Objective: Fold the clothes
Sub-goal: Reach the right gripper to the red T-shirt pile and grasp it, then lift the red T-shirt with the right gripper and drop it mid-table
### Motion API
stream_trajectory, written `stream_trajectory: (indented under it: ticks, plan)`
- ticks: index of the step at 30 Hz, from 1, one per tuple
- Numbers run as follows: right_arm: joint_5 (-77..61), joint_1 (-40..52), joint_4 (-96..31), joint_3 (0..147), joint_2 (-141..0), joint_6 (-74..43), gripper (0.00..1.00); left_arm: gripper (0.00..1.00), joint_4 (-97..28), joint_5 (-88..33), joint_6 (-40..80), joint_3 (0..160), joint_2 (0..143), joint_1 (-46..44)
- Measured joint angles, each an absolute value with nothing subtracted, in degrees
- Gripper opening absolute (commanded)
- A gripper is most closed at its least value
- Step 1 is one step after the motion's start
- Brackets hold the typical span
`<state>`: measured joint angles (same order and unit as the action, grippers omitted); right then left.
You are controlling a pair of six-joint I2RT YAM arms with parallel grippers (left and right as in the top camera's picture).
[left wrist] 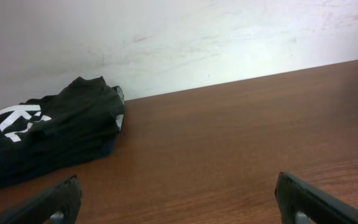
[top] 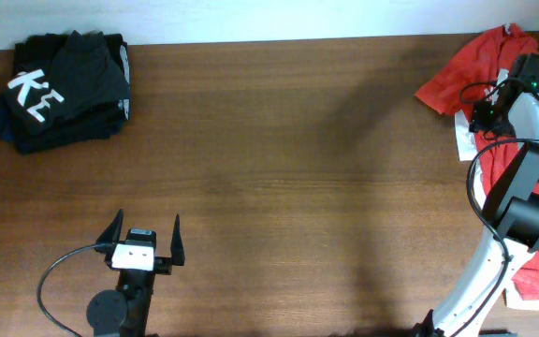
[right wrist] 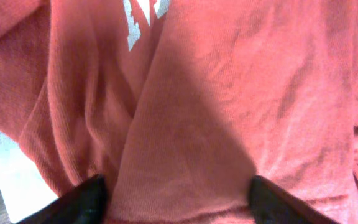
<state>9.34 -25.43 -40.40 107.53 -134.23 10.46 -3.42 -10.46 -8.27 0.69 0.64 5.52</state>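
left gripper sits nearest, fingers wide and empty, probably just waiting. out at the far right corner, the right gripper is dug into the crumpled red t-shirt, fingers straddling a ridge of cloth. can't tell if it's pinched. only the wrist view shows that, overhead the arm covers it.

A robotics lab bench. A dark brown wood-grain table stands with its far edge against a bare, scuffed white wall. A black robot arm with a looping cable sits at the near edge, and a white-and-black robot arm at the right edge. Folded black garments with white letters lie at the far left corner, and a crumpled red-orange cotton T-shirt at the far right.
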Motion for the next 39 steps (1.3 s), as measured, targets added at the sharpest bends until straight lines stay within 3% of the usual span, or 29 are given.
stream_trajectory:
  ticks: [2, 4, 6, 7, 11, 12, 14, 18, 25, 30, 33, 39]
  plan:
    - [9.34, -25.43, -40.49, 107.81, -134.23, 10.41, 0.65, 0.99, -3.42, -10.46, -8.27, 0.69, 0.64, 5.52]
    - [9.34, -25.43, -40.51, 107.81, -134.21, 10.04, 0.54, 0.99, -3.42, -10.46, -8.27, 0.69, 0.64, 5.52]
    - [9.34, -25.43, -40.51, 107.81, -134.21, 9.21, 0.54, 0.99, -3.42, -10.46, -8.27, 0.69, 0.64, 5.52]
    - [9.37, -25.43, -40.53, 107.81, -134.21, 9.21, 0.47, 0.99, -3.42, -10.46, -8.27, 0.69, 0.64, 5.52]
    - [9.34, -25.43, -40.71, 107.81, -134.21, 8.97, 0.45, 0.99, -3.42, -10.46, -8.27, 0.69, 0.64, 5.52]
    - [9.34, -25.43, -40.71, 107.81, -134.21, 8.95, 0.41, 0.99, -3.42, -10.46, -8.27, 0.69, 0.64, 5.52]
    - [9.34, -25.43, -40.71, 107.81, -134.19, 8.84, 0.17, 0.99, -3.42, -10.46, -8.27, 0.69, 0.64, 5.52]
    - [9.58, -25.43, -40.95, 107.81, -132.86, 7.07, 0.05, 0.99, -3.42, -10.46, -8.27, 0.69, 0.64, 5.52]
    - [12.58, -25.43, -41.71, 107.81, -121.34, 2.31, 0.04, 0.99, -3.42, -10.46, -8.27, 0.69, 0.64, 5.52]
    - [3.49, -22.81, -42.68, 107.85, -110.10, 0.25, 0.04, 0.99, -3.42, -10.46, -8.27, 0.69, 0.64, 5.52]
    - [-2.72, -15.03, -42.89, 107.90, -104.66, 0.01, 0.04, 0.99, -3.42, -10.46, -8.27, 0.69, 0.64, 5.52]
    - [-10.81, 13.96, -40.88, 107.96, -102.76, -2.81, 0.04, 0.99, -3.42, -10.46, -8.27, 0.69, 0.67, 5.52]
